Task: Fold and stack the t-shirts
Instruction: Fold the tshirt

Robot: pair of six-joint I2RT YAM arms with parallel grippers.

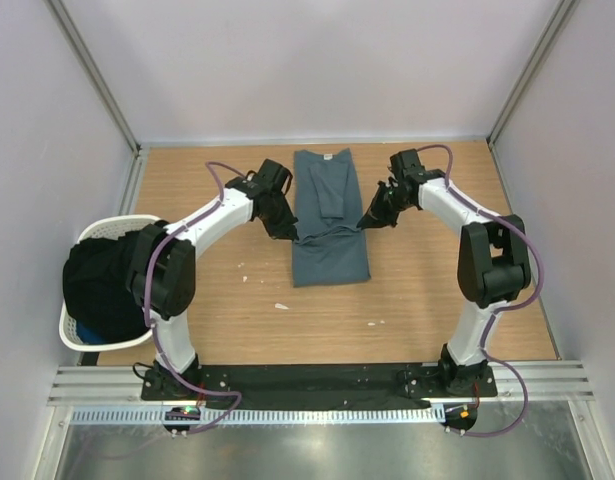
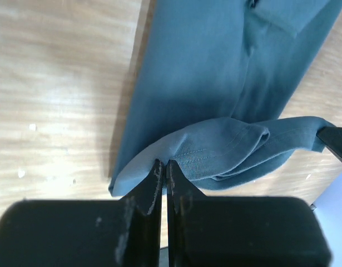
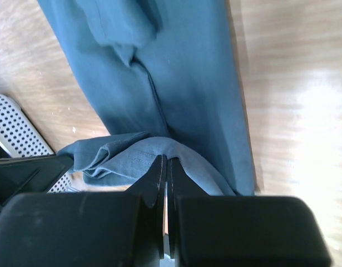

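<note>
A slate blue-grey t-shirt (image 1: 330,215) lies folded into a long strip at the table's middle, with its collar and small white label at the far end. My left gripper (image 1: 290,236) (image 2: 164,164) is shut on the stitched hem at the strip's left edge. On the right edge, my right gripper (image 1: 367,224) (image 3: 165,158) is shut on the same hem. The hem hangs bunched and raised between them, across the shirt's (image 2: 204,72) (image 3: 182,72) middle. The doubled near part lies flat toward the arm bases.
A white laundry basket (image 1: 87,235) (image 3: 15,130) holding dark clothes (image 1: 102,285) stands at the table's left edge beside the left arm. Small white specks (image 1: 281,306) dot the wooden table in front of the shirt. Grey walls close in the table on three sides.
</note>
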